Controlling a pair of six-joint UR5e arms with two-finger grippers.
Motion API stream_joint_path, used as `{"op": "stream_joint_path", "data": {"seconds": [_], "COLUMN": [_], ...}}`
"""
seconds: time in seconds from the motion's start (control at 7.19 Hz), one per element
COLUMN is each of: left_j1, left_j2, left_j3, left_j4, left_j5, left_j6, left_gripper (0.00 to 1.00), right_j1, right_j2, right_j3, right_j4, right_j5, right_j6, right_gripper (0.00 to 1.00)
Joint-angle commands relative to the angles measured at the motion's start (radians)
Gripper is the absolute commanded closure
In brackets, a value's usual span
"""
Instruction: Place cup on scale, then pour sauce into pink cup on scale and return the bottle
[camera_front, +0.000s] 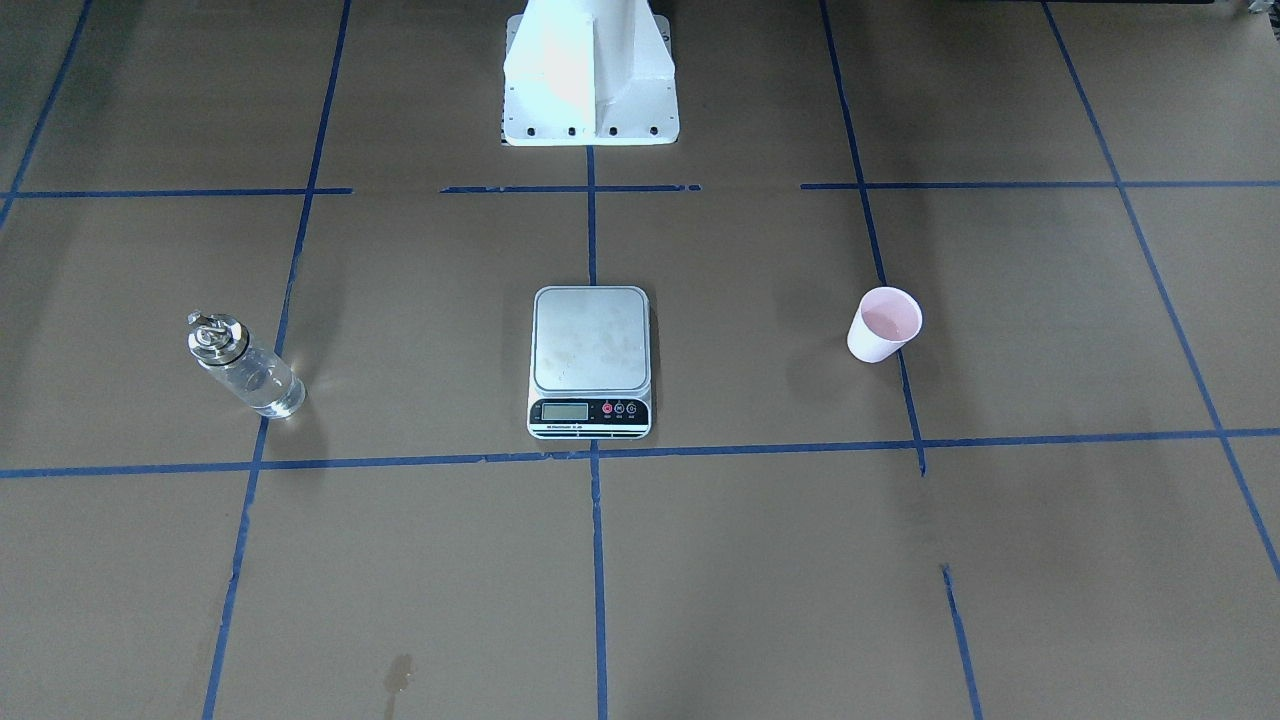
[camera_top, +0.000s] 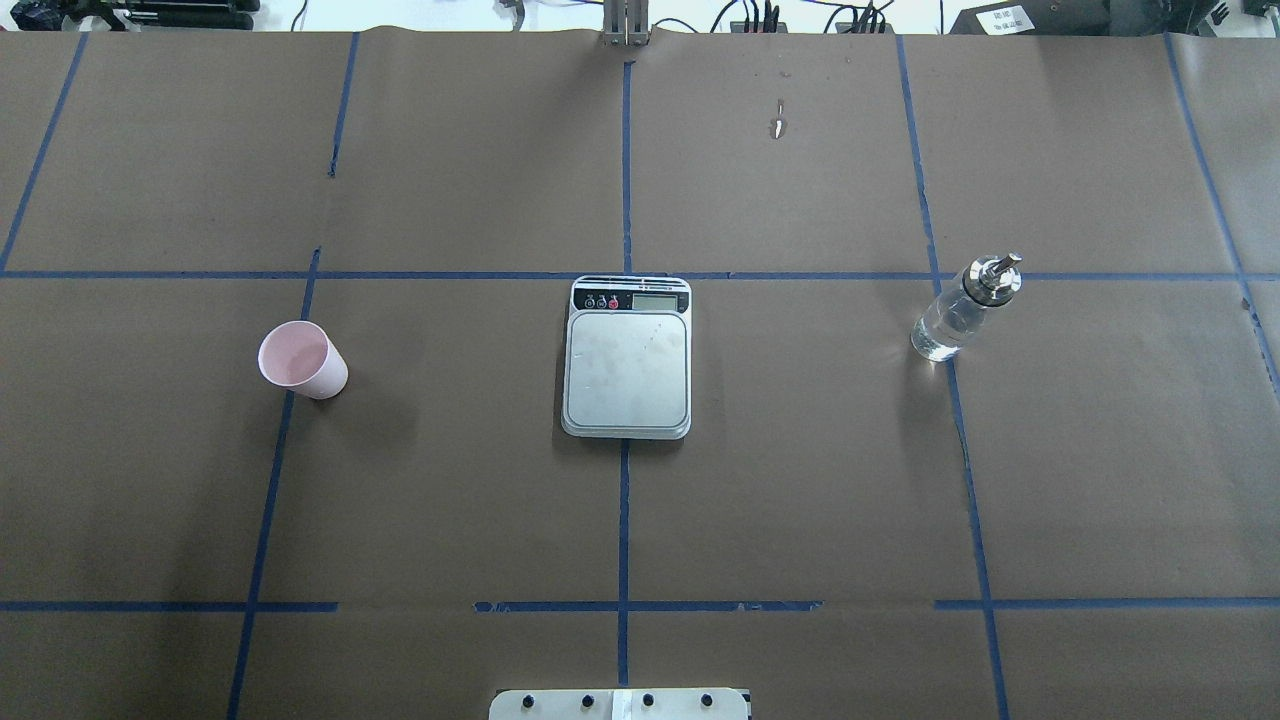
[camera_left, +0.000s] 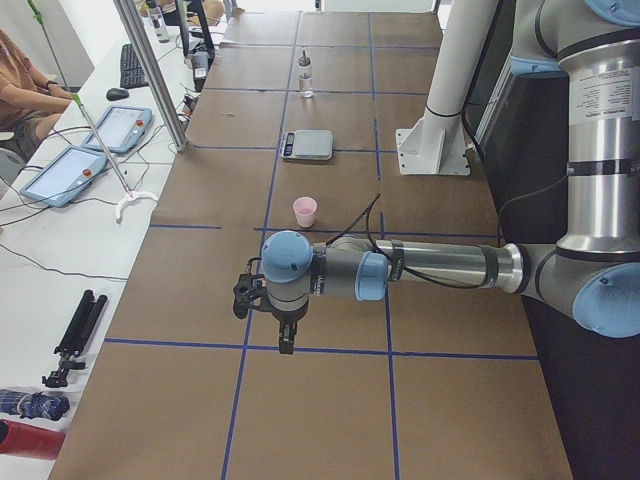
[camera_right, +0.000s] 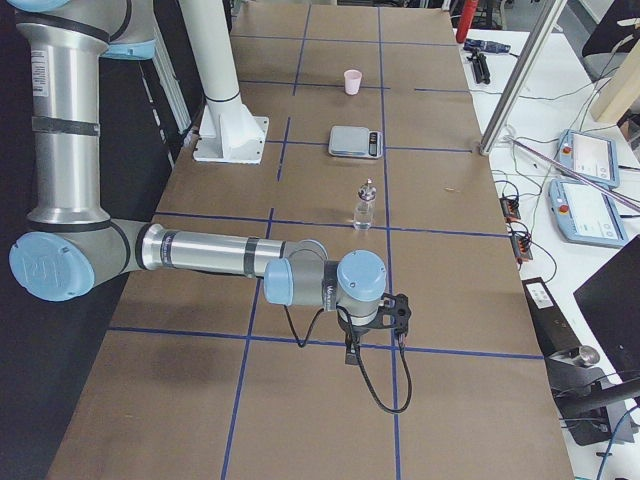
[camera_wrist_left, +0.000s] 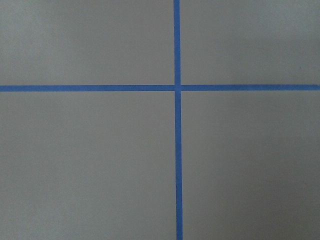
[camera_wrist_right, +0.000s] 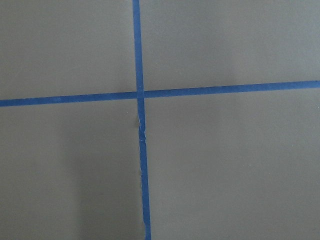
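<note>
Front view: the scale (camera_front: 590, 340) has a bare plate. The cup (camera_front: 884, 324) stands well off the scale on the robot's left, the bottle (camera_front: 244, 366) of sauce (camera_front: 265, 388) well off on its right.

Overhead: same, nothing started.

Left side view: left claw (camera_left: 287, 338) hangs over the bench (camera_left: 330, 420), far from the scale; its jaws, can't tell.

Right side view: right claw (camera_right: 350, 350) likewise, can't tell.

Every step remains.
</note>
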Motion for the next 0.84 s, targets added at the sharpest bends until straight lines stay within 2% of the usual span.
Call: {"op": "stream_joint_path", "data": {"seconds": [0.0,0.42,0.7], "left_j1": [0.000,0.008,0.046], "left_j2": [-0.002,-0.110,-0.121], "left_j3": [-0.002,-0.014,-0.099], "left_j4": [-0.005,0.002,-0.018], "left_j5": [-0.002,0.011,-0.002], "left_j6": [0.003,0.000,-0.002], "left_gripper": [0.00,0.00,0.00], "right_j1": [0.000,-0.005,-0.012], "right_j2": [0.001,0.015,0.016], "right_j3": [0.007,0.008,0.039], "right_j4": [0.000,0.002,0.002], "right_j5": [0.002,0.029,0.031], "right_j6": [-0.002,0.007,0.010], "right_gripper": [0.00,0.00,0.00]}}
